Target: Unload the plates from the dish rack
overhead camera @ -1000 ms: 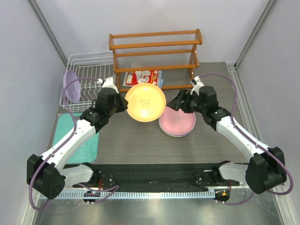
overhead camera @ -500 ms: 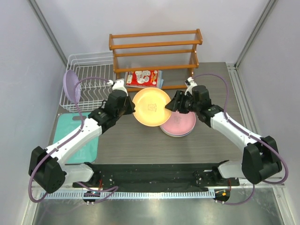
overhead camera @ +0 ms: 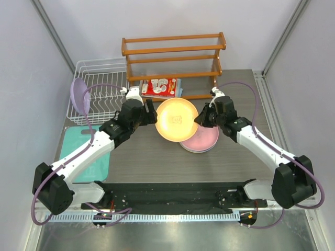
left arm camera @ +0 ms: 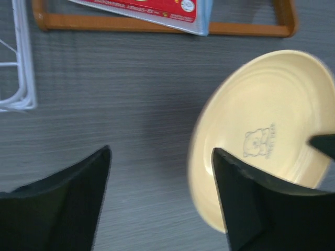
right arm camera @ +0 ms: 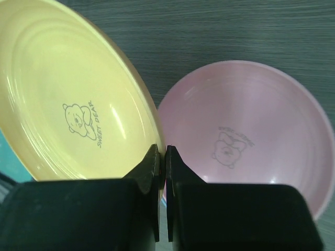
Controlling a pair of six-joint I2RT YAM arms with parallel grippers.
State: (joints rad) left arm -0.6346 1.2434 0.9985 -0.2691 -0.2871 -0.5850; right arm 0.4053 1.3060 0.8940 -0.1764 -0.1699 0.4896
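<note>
A yellow plate (overhead camera: 176,119) hangs tilted over the table's middle, and my right gripper (overhead camera: 200,120) is shut on its right rim. The right wrist view shows the jaws (right arm camera: 162,151) pinching that rim, the yellow plate (right arm camera: 68,99) to the left and a pink plate (right arm camera: 246,136) lying below. My left gripper (overhead camera: 152,112) stands open just left of the plate; its right finger (left arm camera: 251,209) overlaps the yellow plate (left arm camera: 261,120) without gripping it. The pink plate (overhead camera: 205,139) tops a small stack. A lavender plate (overhead camera: 78,95) leans on the left side of the white dish rack (overhead camera: 99,73).
A brown wooden shelf (overhead camera: 172,55) stands at the back, with a red packet (overhead camera: 159,87) in its lowest level. A teal mat (overhead camera: 86,154) lies at the left under the left arm. Grey walls close in both sides.
The left gripper opened and let go of the yellow plate. The right gripper closed on its right rim, and the plate shifted right toward the pink stack.
</note>
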